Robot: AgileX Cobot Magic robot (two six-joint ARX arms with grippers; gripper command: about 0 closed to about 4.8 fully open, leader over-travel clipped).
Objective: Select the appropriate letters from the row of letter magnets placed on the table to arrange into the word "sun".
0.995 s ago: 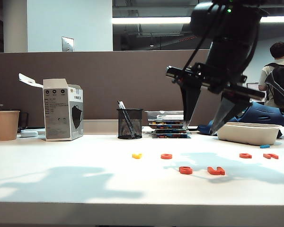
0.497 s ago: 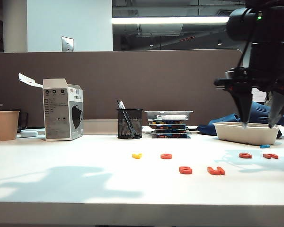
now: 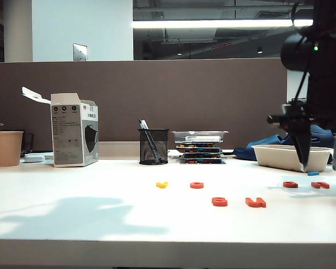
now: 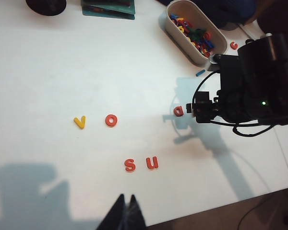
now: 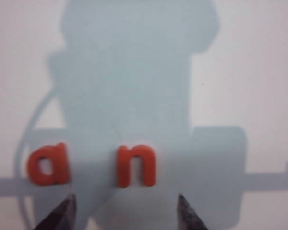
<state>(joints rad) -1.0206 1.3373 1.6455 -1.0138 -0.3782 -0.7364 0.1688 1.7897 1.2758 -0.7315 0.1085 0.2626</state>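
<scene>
The n (image 5: 136, 165) lies flat on the table (image 3: 73, 190) at the right end of the back row, with the a (image 5: 48, 164) just beside it. In the right wrist view the right gripper (image 5: 122, 211) hangs over the n with its two fingertips (image 5: 188, 214) spread wide, one on each side of the letter, holding nothing and clear of it. In the exterior view that gripper (image 3: 320, 162) hovers above the a (image 3: 290, 184) and n (image 3: 320, 185), in front of the tray (image 3: 280, 157).

Nearer the front edge, the s (image 4: 129, 165) and u (image 4: 152, 163) lie side by side, apart from the others. Further back and to the left lie the o (image 4: 111, 120) and the yellow v (image 4: 79, 122).

The left gripper (image 4: 126, 218) is well above the table's front edge, its fingers pressed together, empty.
</scene>
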